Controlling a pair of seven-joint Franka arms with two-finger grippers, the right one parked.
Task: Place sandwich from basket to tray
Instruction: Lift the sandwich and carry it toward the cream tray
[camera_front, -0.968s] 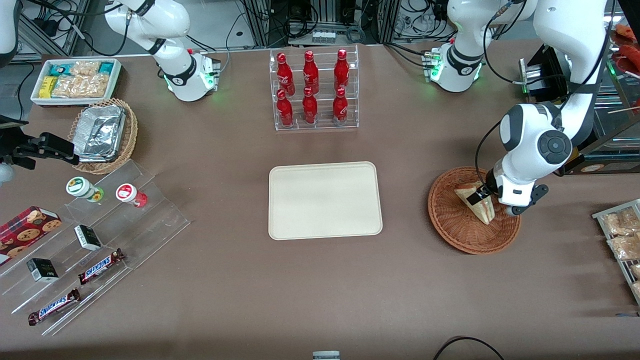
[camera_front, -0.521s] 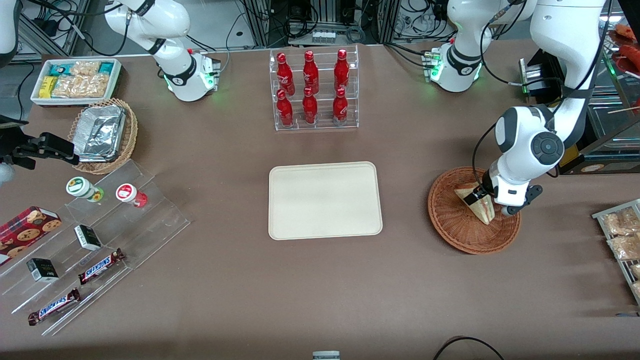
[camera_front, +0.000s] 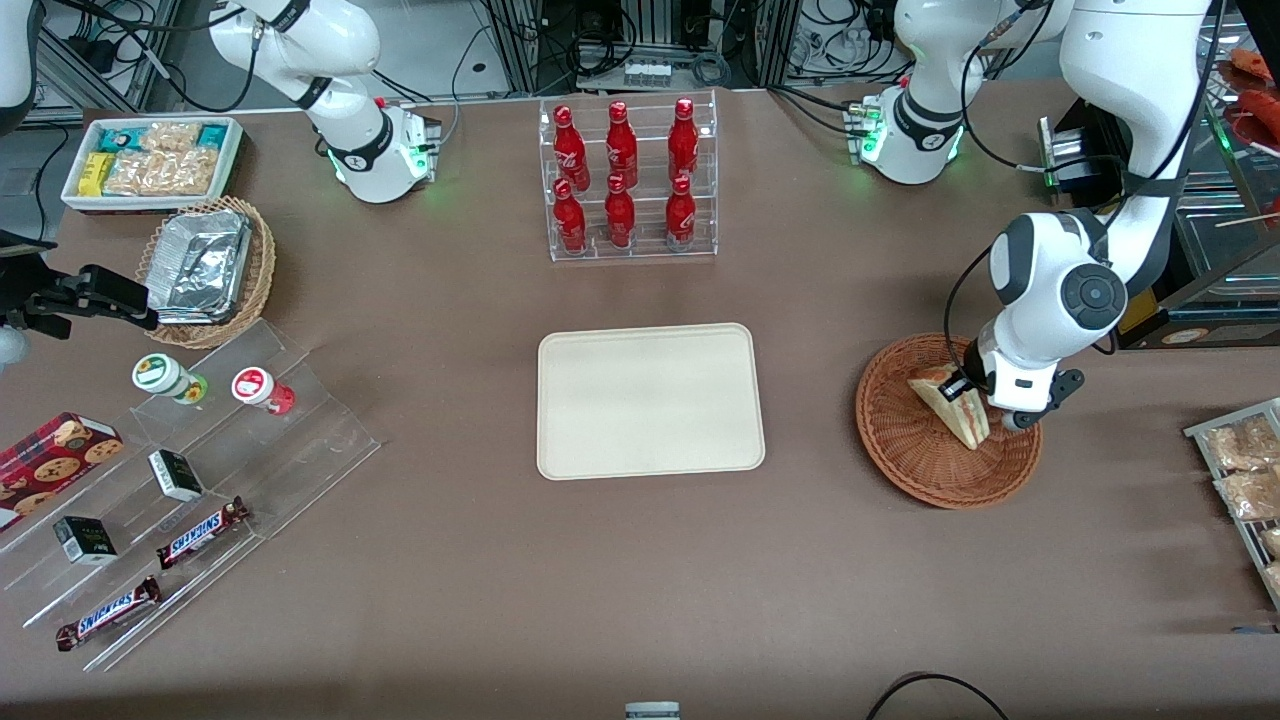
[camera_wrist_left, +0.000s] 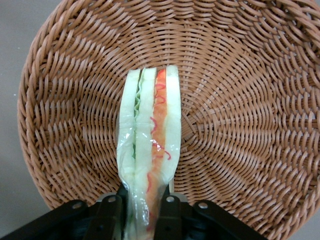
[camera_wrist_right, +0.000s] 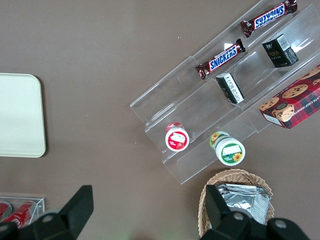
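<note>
The gripper (camera_wrist_left: 142, 215) clamps the sandwich (camera_wrist_left: 147, 145) inside the basket (camera_wrist_left: 240, 125), near its centre. The front view shows the fingers left of the wrist; the left wrist view shows them pinching the wedge. The tray (camera_front: 650, 400) lies mid-tabletop.

The basket (camera_wrist_left: 240, 100) is rough woven wicker. In it, the sandwich (camera_wrist_left: 150, 150) wears shiny clear plastic wrap, pinched by the black plastic hand (camera_wrist_left: 140, 212).
</note>
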